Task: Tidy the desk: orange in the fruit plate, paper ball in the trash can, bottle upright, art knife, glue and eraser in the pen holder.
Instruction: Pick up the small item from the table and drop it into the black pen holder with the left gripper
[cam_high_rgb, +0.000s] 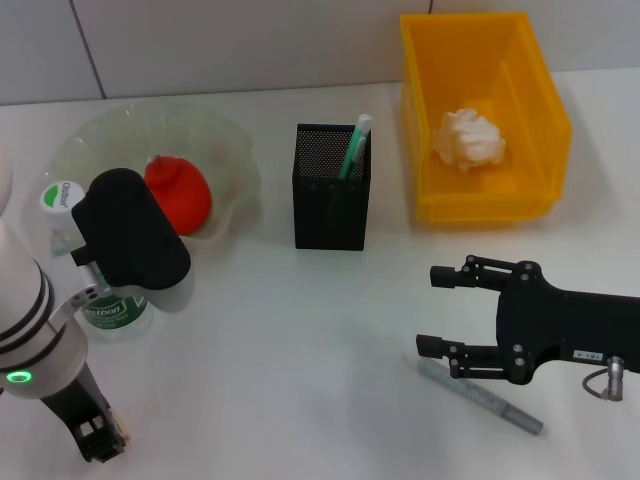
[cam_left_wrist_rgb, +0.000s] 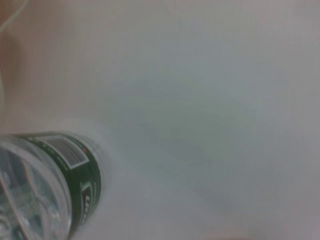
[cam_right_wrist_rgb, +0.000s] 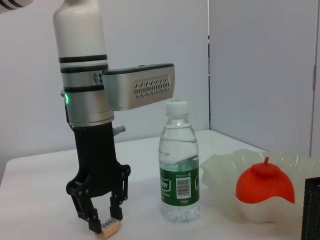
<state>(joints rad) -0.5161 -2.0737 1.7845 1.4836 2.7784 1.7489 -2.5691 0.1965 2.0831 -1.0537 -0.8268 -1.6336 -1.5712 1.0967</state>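
Observation:
My left gripper (cam_right_wrist_rgb: 102, 224) points down at the table's near left, shut on the small tan eraser (cam_right_wrist_rgb: 110, 228), which touches the tabletop. The bottle (cam_right_wrist_rgb: 179, 165) stands upright beside it, with its white cap (cam_high_rgb: 62, 197) showing past my left arm. The orange (cam_high_rgb: 180, 193) lies in the pale-green fruit plate (cam_high_rgb: 225, 140). The paper ball (cam_high_rgb: 470, 140) sits inside the yellow trash can (cam_high_rgb: 540, 110). A green-and-white stick (cam_high_rgb: 355, 148) pokes out of the black mesh pen holder (cam_high_rgb: 330, 205). My right gripper (cam_high_rgb: 437, 311) is open just above the grey art knife (cam_high_rgb: 490, 398).
The white wall runs close behind the plate and the trash can. My left forearm (cam_high_rgb: 128, 240) hangs over the bottle and the plate's near rim. In the left wrist view, the bottle's label (cam_left_wrist_rgb: 80, 175) lies close by over the bare white table.

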